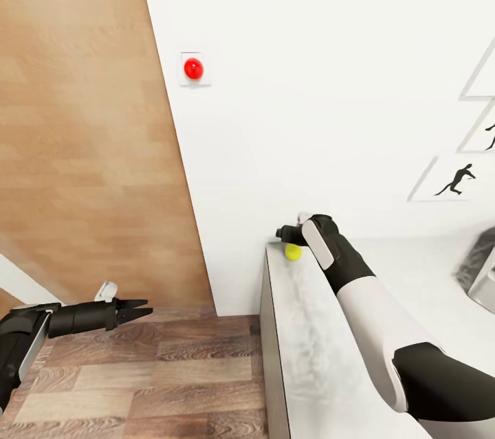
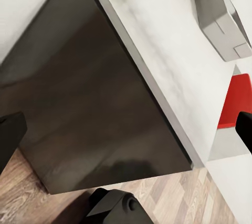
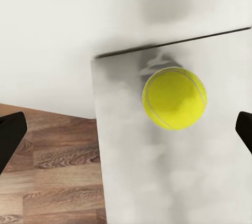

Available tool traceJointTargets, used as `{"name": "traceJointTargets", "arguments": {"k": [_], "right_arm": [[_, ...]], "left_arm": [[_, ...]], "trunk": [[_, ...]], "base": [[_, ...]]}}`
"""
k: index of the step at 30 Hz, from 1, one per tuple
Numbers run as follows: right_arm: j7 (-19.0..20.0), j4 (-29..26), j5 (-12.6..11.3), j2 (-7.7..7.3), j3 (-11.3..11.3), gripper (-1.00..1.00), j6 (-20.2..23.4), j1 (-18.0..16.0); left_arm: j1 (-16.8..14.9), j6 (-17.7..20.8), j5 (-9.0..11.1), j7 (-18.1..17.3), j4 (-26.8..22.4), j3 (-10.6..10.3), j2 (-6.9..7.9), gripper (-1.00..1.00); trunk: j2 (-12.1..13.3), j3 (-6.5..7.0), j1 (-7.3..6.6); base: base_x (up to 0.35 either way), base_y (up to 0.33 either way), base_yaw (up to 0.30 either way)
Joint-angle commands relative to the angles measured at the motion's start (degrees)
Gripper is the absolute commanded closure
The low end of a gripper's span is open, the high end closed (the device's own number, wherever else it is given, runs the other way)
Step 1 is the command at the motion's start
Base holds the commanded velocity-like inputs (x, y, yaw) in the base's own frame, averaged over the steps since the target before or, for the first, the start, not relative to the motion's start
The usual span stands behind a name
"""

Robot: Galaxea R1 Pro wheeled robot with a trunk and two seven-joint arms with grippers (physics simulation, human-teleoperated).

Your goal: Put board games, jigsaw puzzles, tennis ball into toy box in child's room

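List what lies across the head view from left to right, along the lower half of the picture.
Left gripper over the wood floor → light grey table edge → tennis ball → right gripper and its arm, reaching over the tabletop → toy box at the right border.

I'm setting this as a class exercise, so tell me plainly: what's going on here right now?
The robot is reaching its right gripper over the far corner of the light grey table, right above the tennis ball. The right wrist view shows the ball lying on the tabletop between open fingers, not yet gripped. The left gripper hangs open over the wood floor, holding nothing. The grey toy box sits further along the table.
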Motion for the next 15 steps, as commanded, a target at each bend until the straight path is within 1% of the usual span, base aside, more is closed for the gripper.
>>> {"name": "traceJointTargets", "arguments": {"k": [1,15], "right_arm": [[-0.58,-0.05,-0.6,-0.02,0.14,-1.0,0.08,-0.05],[-0.7,-0.02,-0.62,-0.11,0.16,-1.0,0.03,0.03]], "left_arm": [[-0.04,0.59,0.09,-0.18,-0.01,0.0,0.02,-1.0],[-0.04,0.56,0.09,-0.22,-0.01,-0.05,0.03,-1.0]], "trunk": [[-0.11,-0.11,0.03],[-0.11,-0.11,0.03]], "base": [[0.005,0.0,0.0],[0.001,0.0,0.0]]}}
